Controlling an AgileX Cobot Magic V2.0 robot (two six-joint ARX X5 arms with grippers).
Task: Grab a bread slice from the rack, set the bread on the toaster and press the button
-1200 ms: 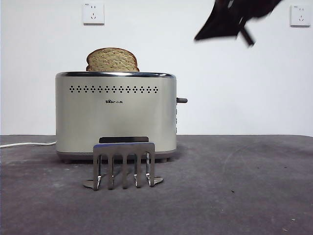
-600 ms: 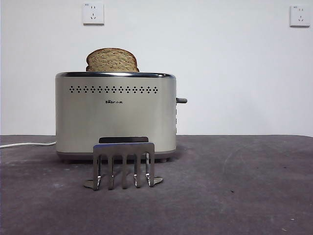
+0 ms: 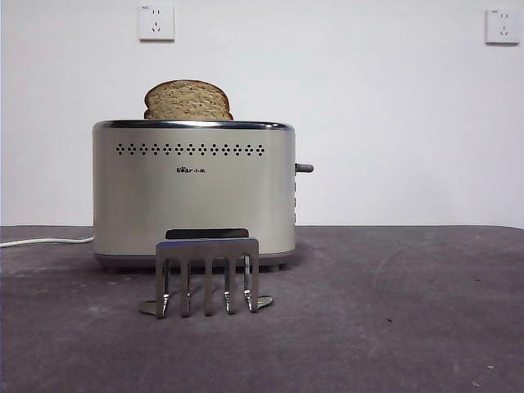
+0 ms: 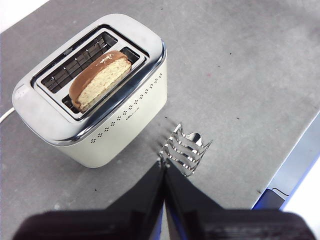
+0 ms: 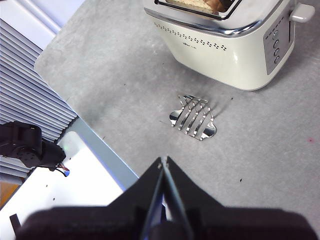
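The cream toaster [image 3: 193, 192] stands on the grey table. The slice of bread [image 3: 187, 100] stands upright in its nearer slot, its rounded top above the chrome rim; the left wrist view shows it too [image 4: 100, 79]. The empty metal rack [image 3: 207, 276] stands in front of the toaster. The toaster's lever [image 3: 304, 168] sticks out on its right side. My left gripper [image 4: 163, 165] is shut and empty, high above the rack [image 4: 184, 150]. My right gripper [image 5: 163, 161] is shut and empty, high above the table's edge, away from the rack [image 5: 192, 116] and toaster [image 5: 225, 42]. Neither gripper shows in the front view.
A white power cord [image 3: 45, 241] runs left from the toaster. Two wall sockets [image 3: 156, 22] are on the white wall behind. The table's edge and a white surface with a black device [image 5: 27, 145] lie below my right gripper.
One second ago a dark arm showed at the front view's top right; it has withdrawn out of that view. The bread, toaster and rack have not moved.
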